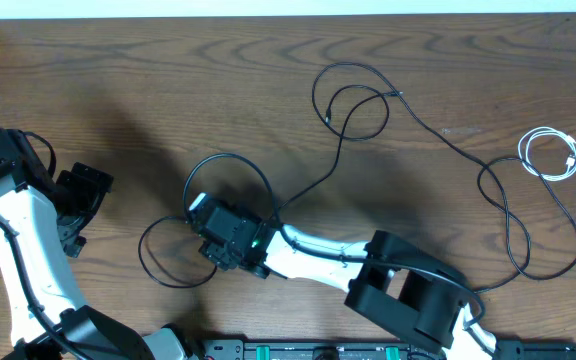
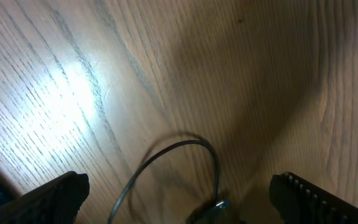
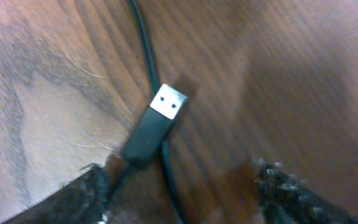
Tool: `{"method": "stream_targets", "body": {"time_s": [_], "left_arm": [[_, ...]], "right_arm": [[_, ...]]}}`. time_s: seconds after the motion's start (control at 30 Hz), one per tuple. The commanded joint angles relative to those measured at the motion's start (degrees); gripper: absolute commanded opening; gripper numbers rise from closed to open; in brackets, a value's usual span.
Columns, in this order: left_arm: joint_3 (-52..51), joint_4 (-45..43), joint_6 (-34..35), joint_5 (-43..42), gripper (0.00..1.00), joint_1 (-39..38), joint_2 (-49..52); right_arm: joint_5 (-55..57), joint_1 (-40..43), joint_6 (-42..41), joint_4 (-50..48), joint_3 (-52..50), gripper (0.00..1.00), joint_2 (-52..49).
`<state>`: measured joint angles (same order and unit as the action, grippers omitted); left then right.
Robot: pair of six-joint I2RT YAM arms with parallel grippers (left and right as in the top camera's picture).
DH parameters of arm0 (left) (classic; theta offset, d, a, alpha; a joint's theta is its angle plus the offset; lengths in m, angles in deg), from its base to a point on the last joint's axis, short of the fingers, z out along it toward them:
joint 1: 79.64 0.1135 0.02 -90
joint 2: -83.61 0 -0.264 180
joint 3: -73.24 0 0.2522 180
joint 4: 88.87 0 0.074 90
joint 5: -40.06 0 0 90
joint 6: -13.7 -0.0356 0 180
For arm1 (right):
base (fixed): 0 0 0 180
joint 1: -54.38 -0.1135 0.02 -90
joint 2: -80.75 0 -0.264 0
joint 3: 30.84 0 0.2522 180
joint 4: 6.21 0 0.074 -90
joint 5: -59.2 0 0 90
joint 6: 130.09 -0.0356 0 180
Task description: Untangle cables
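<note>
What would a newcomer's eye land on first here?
The black cables sprawl in loose loops from the table's centre to its right side. A small white cable lies coiled on its own near the right edge. The right end effector hangs open over the leftmost loop, with a USB plug lying on the wood just ahead of its fingers.

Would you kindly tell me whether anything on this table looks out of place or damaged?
Only the black cables look untidy, sprawling in crossing loops; the white cable sits coiled apart at right. No damage shows.
</note>
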<state>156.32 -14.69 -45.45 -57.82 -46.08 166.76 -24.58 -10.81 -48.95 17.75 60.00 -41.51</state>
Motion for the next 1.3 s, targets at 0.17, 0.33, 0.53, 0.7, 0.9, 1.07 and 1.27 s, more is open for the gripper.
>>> {"method": "stream_targets", "body": {"time_s": [0.17, 0.33, 0.53, 0.7, 0.9, 1.07, 1.27], "left_arm": [[0.5, 0.3, -0.2, -0.5, 0.98, 0.2, -0.3], [0.5, 0.3, -0.2, -0.5, 0.98, 0.2, -0.3], [0.5, 0.3, -0.2, -0.5, 0.98, 0.2, -0.3], [0.5, 0.3, -0.2, -0.5, 0.98, 0.2, -0.3], [0.5, 0.3, -0.2, -0.5, 0.98, 0.2, -0.3], [0.5, 0.3, -0.2, -0.5, 0.98, 0.2, -0.3], [0.5, 0.3, -0.2, -0.5, 0.98, 0.2, -0.3]], "right_arm": [[5.9, -1.2, -1.8, 3.1, 0.1, 0.41, -3.2], [11.1, 0.0, 0.5, 9.2, 0.1, 0.01, -3.2], [12.6, 3.8, 0.9, 18.6, 0.5, 0.01, -2.3], [15.7, 7.6, 0.8, 26.5, 2.6, 0.01, 1.5], [22.2, 13.9, 0.8, 32.9, 4.0, 0.01, 9.2], [23.8, 21.0, 0.4, 39.1, 4.0, 0.01, 13.6], [21.4, 30.1, -1.9, 45.3, 3.7, 0.01, 13.9]]}}
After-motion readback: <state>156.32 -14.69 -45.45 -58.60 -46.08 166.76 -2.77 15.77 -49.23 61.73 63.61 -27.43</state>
